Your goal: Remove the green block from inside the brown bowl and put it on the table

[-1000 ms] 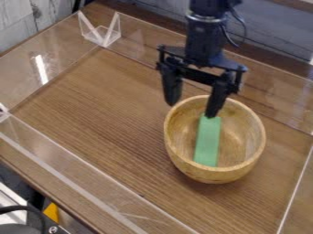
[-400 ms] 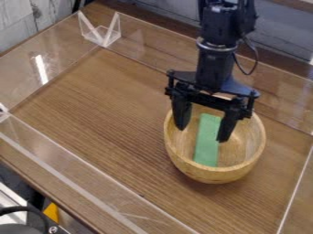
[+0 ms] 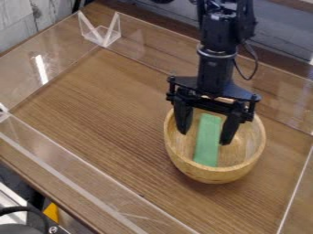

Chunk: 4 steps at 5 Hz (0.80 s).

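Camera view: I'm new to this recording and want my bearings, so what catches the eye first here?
The black hand stands out first, pointing down with its fingers spread wide over the brown bowl, right of centre. Between the fingers, the bright green block leans inside the bowl. The wood-grain table around them is edged by clear walls.

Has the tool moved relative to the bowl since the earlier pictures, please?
Yes. The tool has shifted right and down in the picture, from nearer the bowl's upper rim to over its middle, open astride the block.
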{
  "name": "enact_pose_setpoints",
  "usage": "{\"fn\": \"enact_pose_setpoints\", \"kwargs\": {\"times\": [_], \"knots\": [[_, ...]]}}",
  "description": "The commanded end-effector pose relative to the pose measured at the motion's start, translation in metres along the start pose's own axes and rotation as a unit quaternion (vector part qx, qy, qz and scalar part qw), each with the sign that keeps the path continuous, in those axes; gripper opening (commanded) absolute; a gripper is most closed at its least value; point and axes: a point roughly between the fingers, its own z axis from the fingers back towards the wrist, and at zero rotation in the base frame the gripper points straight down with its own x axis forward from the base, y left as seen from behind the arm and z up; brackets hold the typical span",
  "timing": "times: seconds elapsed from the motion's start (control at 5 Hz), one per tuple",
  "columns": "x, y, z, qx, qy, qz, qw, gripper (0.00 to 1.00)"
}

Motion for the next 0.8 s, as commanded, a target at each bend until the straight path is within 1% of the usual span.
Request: {"fn": "enact_pose_setpoints", "kwargs": {"times": [0.0, 0.4, 0.6], "knots": [[0.003, -0.004, 0.006, -0.01, -0.024, 0.005, 0.9997, 1.0], [0.006, -0.006, -0.005, -0.011, -0.032, 0.014, 0.9993, 1.0], [0.008, -0.005, -0.009, -0.011, -0.032, 0.018, 0.9993, 1.0]]}}
